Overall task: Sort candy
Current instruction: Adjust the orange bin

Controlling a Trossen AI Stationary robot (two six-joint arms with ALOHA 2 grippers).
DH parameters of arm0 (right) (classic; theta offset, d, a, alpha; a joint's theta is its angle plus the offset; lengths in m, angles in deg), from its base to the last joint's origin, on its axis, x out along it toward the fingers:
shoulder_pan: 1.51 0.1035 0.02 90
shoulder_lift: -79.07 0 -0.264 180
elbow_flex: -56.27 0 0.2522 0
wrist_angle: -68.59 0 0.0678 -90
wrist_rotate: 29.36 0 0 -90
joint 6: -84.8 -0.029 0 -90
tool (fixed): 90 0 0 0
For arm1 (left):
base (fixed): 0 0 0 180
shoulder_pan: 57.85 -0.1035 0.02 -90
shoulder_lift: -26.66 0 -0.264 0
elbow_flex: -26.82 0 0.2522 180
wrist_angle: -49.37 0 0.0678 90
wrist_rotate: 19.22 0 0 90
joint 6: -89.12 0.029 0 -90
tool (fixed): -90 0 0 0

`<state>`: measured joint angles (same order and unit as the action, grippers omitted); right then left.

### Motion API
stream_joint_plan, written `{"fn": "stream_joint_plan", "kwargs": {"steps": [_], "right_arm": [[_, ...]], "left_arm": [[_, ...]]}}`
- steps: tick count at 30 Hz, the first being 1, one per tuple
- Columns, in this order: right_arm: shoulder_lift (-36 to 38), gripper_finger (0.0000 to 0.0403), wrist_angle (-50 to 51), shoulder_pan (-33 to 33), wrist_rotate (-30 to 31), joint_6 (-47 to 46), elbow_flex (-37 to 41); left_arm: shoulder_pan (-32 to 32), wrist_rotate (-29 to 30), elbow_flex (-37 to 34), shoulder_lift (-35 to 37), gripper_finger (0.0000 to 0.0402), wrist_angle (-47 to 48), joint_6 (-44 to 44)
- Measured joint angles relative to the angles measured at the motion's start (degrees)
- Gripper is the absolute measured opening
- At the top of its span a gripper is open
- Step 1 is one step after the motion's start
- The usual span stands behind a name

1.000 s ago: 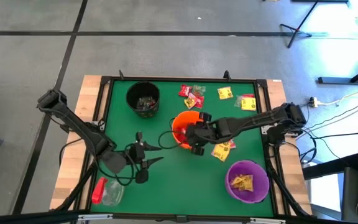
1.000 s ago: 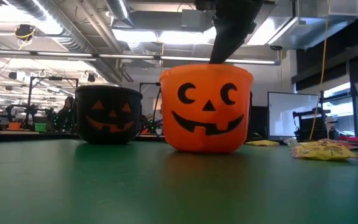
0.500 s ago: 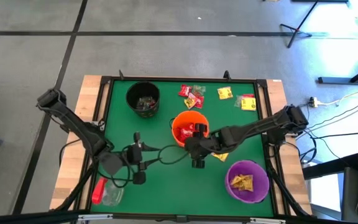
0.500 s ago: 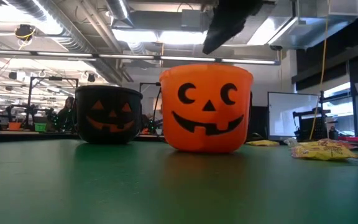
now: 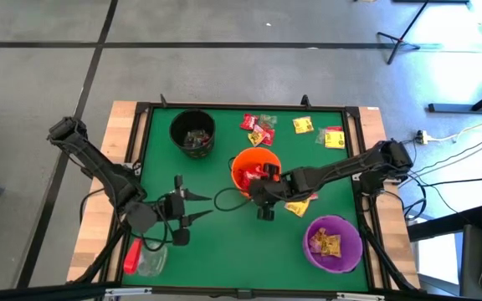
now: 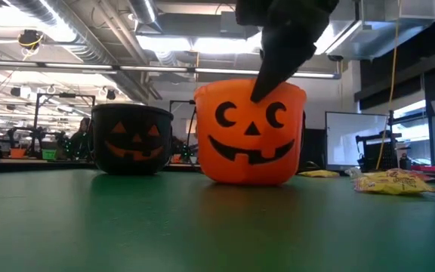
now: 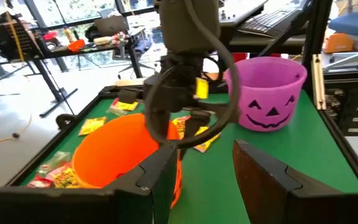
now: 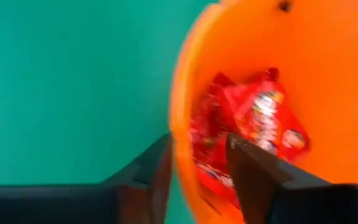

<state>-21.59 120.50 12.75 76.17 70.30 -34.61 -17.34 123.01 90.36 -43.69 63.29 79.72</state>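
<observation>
The orange bucket (image 5: pixel 253 171), mid-bench, is serving as the landmark. Going by the low view, nearest the camera, on the near side of the bucket, the right gripper (image 5: pixel 264 199) is hanging just above its rim; its fingers (image 8: pixel 253 174) are standing apart, 1 outside the wall and 1 over the red candy (image 8: pixel 253 124) inside, and holding nothing. Beside the bucket, on the left arm's side, the left gripper (image 5: pixel 192 207) is waiting over the green bench (image 5: pixel 224 242) with jaws parted and empty. Beside the bucket toward the right arm, a few yellow packets (image 5: pixel 299 203) are lying loose. On the near side of those, the purple bucket (image 5: pixel 335 242) is holding yellow candy. Beyond the orange bucket, more red and yellow packets (image 5: pixel 259 130) are lying scattered, with the black bucket (image 5: pixel 192 132) near them.

The step appears to be reaching down into the bucket for the next pick. Doing it well means bringing both fingers inside the wall before going lower, so the straddling fingers are not tipping the rim, then descending squarely on 1 packet only.
</observation>
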Motion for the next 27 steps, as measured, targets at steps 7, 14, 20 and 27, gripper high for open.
{"fn": "stream_joint_plan", "kwargs": {"steps": [7,14,20,27], "right_arm": [[0.00,0.0013,-5.34,-0.02,-6.86,1.40,0.00],[0.00,0.0040,-9.80,0.00,-10.63,1.41,0.00],[0.00,0.0016,-12.50,0.55,-14.17,1.26,0.00],[0.00,0.0012,-15.36,3.24,-15.87,1.29,0.00]], "left_arm": [[0.02,2.33,0.00,0.00,0.0149,-0.11,0.03],[0.02,2.37,0.00,0.00,0.0149,-0.13,0.01],[0.02,3.13,0.00,0.04,0.0149,-0.13,0.98],[0.58,5.13,0.00,2.26,0.0149,0.38,1.00]]}}
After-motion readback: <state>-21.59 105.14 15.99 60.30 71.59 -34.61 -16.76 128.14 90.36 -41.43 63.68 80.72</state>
